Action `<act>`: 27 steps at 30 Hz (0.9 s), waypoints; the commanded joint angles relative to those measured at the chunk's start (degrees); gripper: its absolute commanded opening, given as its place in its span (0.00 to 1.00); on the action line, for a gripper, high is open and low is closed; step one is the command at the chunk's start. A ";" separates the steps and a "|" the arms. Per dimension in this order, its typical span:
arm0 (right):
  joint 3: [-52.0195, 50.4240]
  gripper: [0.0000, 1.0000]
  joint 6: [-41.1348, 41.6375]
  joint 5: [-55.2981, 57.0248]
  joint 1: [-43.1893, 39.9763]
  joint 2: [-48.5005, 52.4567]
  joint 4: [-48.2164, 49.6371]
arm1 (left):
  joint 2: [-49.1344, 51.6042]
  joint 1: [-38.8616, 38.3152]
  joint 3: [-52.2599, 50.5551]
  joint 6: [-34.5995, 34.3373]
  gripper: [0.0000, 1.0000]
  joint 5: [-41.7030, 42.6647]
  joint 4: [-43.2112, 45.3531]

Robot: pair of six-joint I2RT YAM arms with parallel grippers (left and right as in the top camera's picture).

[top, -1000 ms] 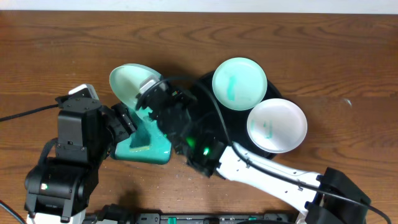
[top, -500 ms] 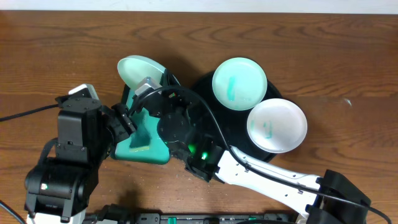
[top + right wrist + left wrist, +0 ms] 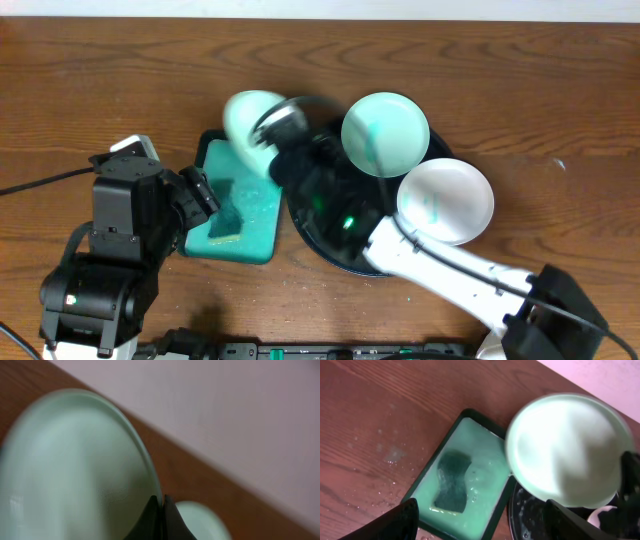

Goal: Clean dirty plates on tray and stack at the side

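My right gripper (image 3: pixel 278 135) is shut on the rim of a pale-mint plate (image 3: pixel 248 122) and holds it tilted in the air between the teal tray and the black round tray (image 3: pixel 325 245). The plate fills the left half of the right wrist view (image 3: pixel 70 470), with the jaws (image 3: pixel 161 510) pinched on its edge. It also shows in the left wrist view (image 3: pixel 567 450). Two more plates with teal smears sit on the black tray, one at the back (image 3: pixel 385 134) and one at the right (image 3: pixel 445 201). My left gripper (image 3: pixel 480 522) is open above the teal tray.
A rectangular teal tray (image 3: pixel 262 215) with a black rim holds soapy green water and a dark sponge (image 3: pixel 225 220), also seen in the left wrist view (image 3: pixel 452 480). Water drops lie on the brown wood table (image 3: pixel 385 455) to its left.
My right gripper has carried the held plate to the right, from over the teal tray's back left toward the black tray. The left arm has not moved.
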 commanded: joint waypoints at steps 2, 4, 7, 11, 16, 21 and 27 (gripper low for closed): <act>0.28 0.01 24.22 -34.18 -11.56 -6.86 -5.81 | 0.09 0.28 0.94 0.39 0.79 0.11 -0.15; 0.28 0.01 26.62 -46.80 -18.23 -9.90 -8.02 | 0.09 0.26 0.94 0.39 0.79 0.11 -0.13; 0.28 0.01 29.68 -56.33 -31.06 -14.88 -15.23 | 0.09 0.28 0.94 0.39 0.79 0.11 -0.13; 0.28 0.01 31.12 -55.15 -49.55 -18.88 -27.41 | 0.09 0.28 0.94 0.39 0.79 0.11 -0.13; 0.22 0.01 31.12 -49.29 -68.52 -17.64 -38.32 | 0.09 0.26 0.94 0.39 0.79 0.11 -0.13; 0.11 0.01 32.28 -46.75 -85.48 -10.32 -42.64 | 0.09 0.28 0.94 0.39 0.80 0.11 -0.13; 0.11 0.01 32.59 -44.83 -91.25 2.23 -45.07 | 0.09 0.26 0.94 0.39 0.80 0.11 -0.13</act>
